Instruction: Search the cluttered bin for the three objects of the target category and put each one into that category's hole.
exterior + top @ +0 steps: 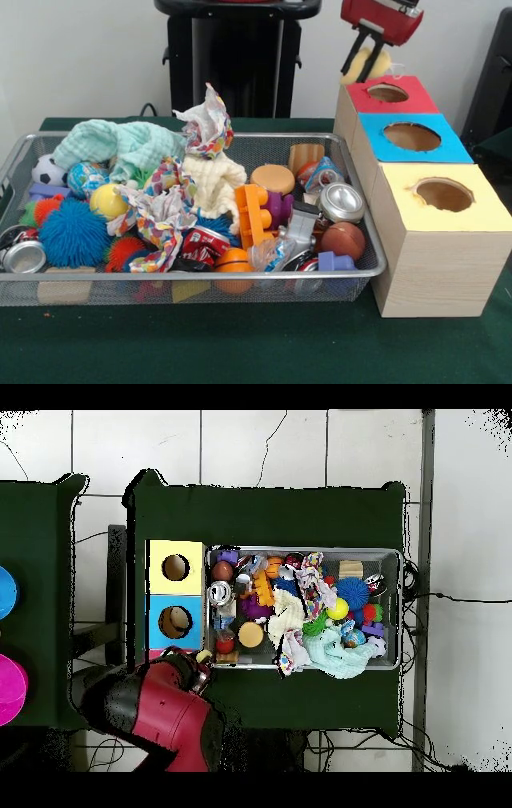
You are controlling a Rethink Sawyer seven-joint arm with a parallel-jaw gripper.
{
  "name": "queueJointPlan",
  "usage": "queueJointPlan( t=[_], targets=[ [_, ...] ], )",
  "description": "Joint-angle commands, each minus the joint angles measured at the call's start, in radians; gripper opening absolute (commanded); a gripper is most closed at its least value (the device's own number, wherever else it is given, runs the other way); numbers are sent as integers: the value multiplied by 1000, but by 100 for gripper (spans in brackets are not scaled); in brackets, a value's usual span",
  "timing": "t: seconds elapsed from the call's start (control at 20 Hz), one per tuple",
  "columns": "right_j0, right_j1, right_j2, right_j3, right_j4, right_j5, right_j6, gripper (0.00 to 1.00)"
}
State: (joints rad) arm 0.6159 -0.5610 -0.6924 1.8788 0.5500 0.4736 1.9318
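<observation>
My gripper (358, 74) hangs at the top right, shut on a pale yellowish plush animal (378, 62), just above and behind the red-surround hole (388, 92) of the pale wood box (440, 276). In the overhead view my red arm (165, 709) covers the red end of the box (152, 570), and a bit of the plush (204, 656) shows at its tip. The silver wire mesh basket (192, 275) lies left of the box, full of clutter; it also shows in the overhead view (300, 549). The teddy bear and the tiger are hidden.
The blue-surround hole (412, 136) and yellow-surround hole (444, 194) lie nearer the camera. The basket holds a blue puffer ball (74, 232), soccer ball (48, 170), mint cloth (120, 144), orange brick (252, 214), cans (342, 202) and a small basketball (342, 240).
</observation>
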Motion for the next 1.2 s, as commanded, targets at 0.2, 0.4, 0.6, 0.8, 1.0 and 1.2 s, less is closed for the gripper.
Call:
queueJointPlan(
  t=[0.2,0.4,0.6,0.8,1.0,1.2],
  targets=[
    [117,271,-181,-65,-53,207,402,0],
    [168,351,-233,-68,-36,211,444,0],
    [214,389,-276,-90,-36,270,475,0],
    [233,409,-294,-114,-37,301,497,0],
    [250,429,-300,-130,-37,319,519,0],
    [258,455,-294,-149,-30,300,535,0]
  ],
)
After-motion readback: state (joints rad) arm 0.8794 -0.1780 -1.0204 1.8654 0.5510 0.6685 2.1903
